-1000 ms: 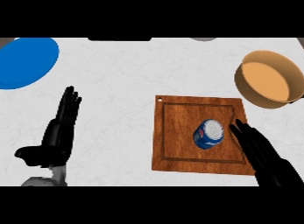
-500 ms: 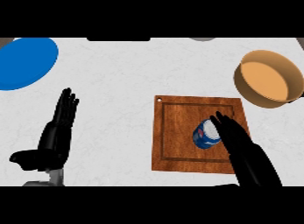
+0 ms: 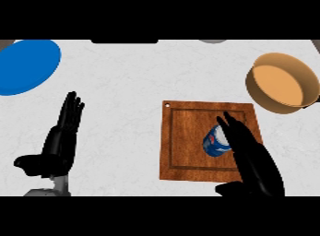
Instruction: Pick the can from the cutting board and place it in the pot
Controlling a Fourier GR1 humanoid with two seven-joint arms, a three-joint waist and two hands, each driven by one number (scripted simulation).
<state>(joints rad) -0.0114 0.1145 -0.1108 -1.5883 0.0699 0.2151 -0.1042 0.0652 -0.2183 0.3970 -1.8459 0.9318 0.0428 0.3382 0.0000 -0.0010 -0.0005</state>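
i see my right robot hand point(image 3: 252, 154) with straight fingers against the can point(image 3: 215, 142) on the cutting board point(image 3: 186, 138), left robot hand point(image 3: 59, 140) resting open.

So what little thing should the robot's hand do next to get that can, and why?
Probably curl the right hand round the can. Its fingers are straight and lie partly over the can's right side on the cutting board, so it isn't gripped yet. The pot waits empty beyond the board's far right corner, and the left hand rests open at the left.
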